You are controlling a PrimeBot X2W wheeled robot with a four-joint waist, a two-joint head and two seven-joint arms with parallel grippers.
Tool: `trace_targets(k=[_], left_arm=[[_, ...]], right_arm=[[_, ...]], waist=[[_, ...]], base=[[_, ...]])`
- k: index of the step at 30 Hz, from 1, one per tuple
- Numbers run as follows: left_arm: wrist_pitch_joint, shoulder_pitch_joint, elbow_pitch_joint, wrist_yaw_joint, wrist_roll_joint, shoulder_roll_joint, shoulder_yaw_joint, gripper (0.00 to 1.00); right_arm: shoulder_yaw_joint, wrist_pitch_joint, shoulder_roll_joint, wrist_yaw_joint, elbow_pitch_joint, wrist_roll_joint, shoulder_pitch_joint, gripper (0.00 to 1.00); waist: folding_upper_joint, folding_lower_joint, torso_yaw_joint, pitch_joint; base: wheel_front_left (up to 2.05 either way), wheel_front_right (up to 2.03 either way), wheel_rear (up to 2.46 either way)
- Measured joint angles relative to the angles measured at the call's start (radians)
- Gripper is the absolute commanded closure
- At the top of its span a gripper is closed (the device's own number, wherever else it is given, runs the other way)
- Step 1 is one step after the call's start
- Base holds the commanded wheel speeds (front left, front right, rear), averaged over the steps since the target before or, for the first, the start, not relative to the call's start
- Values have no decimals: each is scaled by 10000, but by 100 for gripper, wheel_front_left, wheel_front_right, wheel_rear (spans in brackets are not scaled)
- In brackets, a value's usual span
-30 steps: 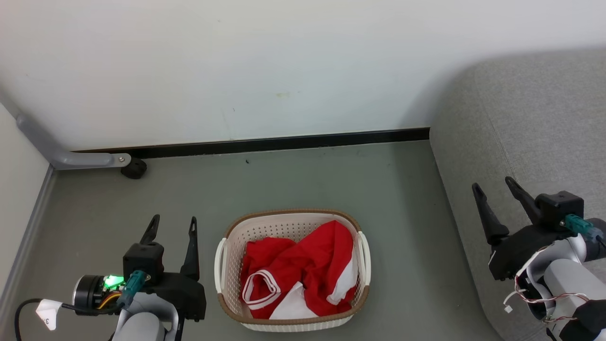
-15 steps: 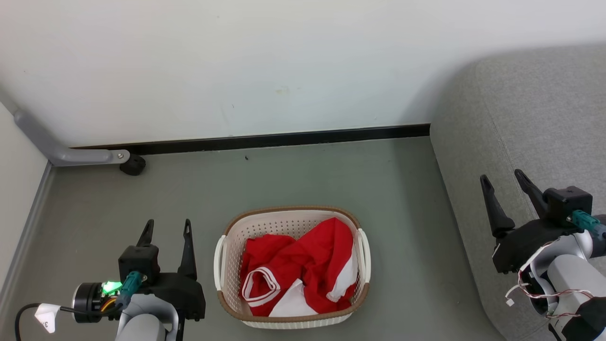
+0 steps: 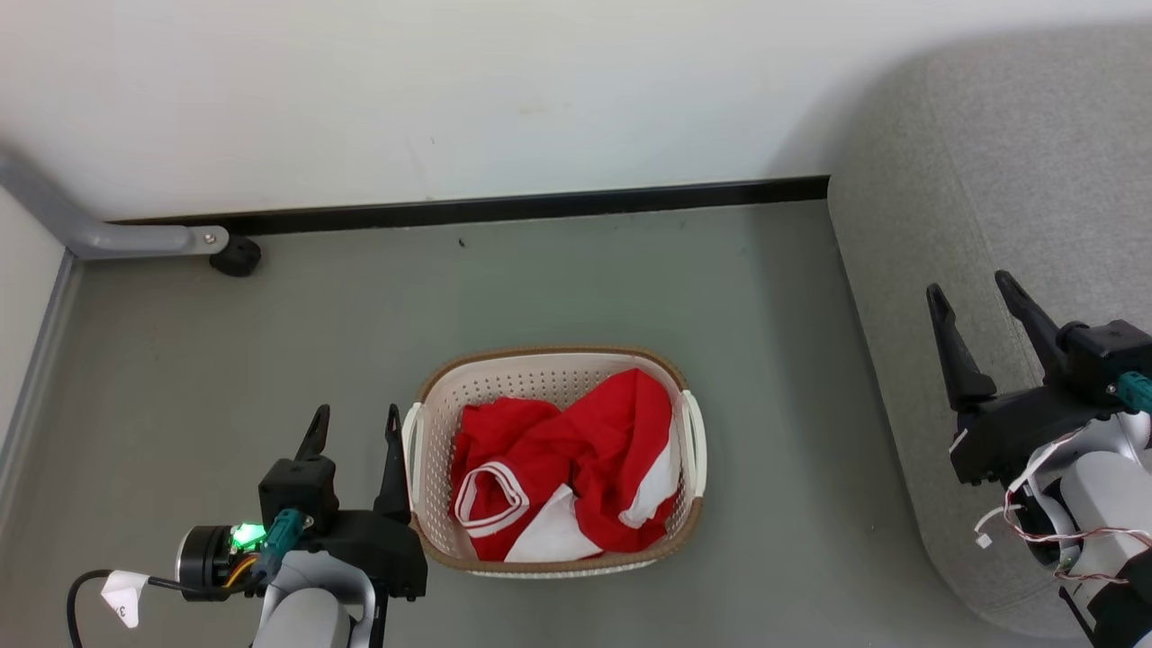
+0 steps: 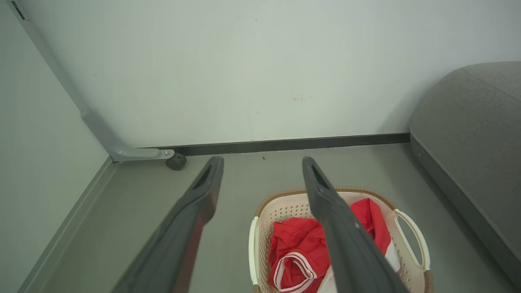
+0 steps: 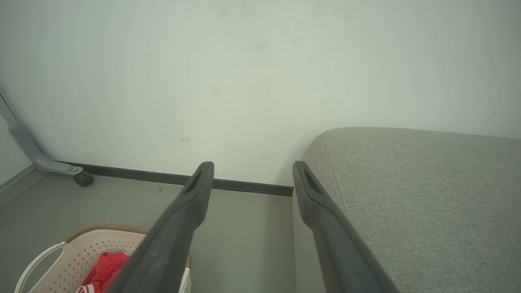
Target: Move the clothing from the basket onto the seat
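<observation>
On the floor (image 3: 630, 288), basket (image 3: 551, 353): is sitting upright close to the robot, between its two arms, brown rim facing up and a white handle showing on each side.
Clothing (image 3: 576, 450): is lying crumpled inside the basket, red with white panels, a white-striped trim band looping at its near-left part; nothing is gripping it.
Left gripper (image 3: 357, 412): is hovering just left of the basket, fingers pointing toward the far wall, jaws standing spread apart and holding nothing; its right finger is lining up beside the basket's left handle, and contact cannot be told.
Right gripper (image 3: 970, 283): is hanging over the seat's left edge, well right of the basket, fingers spread wide and empty.
Seat (image 3: 1035, 162): is occupying the far right, grey fabric with a rounded corner by the wall, bare floor lying between it and the basket.
Wall (image 3: 450, 90): is running along the far side, a dark baseboard (image 3: 468, 211) at its foot.
Grey bracket (image 3: 135, 238): is resting in the far-left corner, a black caster (image 3: 236, 256) at its end.
</observation>
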Motion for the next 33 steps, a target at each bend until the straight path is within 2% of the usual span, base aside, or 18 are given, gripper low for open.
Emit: trace_targets(k=[20,29,33], left_arm=[[0,-988,-104,54,130,-460,-284,0],[0,-1942,307,-305,-205,-491,-608,0],[0,-2598,650,-476,-418,-495,-596,0]], right_arm=[[-420,-2,-186,94,-2173,-602,-976,0],[-546,-6,-142,199,-3112,-734,-1623,0],[-614,-46,176,211,-3501,-736,-1947,0]], waist=[[0,2,-180,2486],[1,1,-410,3775],[1,2,-588,4452]], base=[[0,0,0],[0,0,0],[0,0,0]])
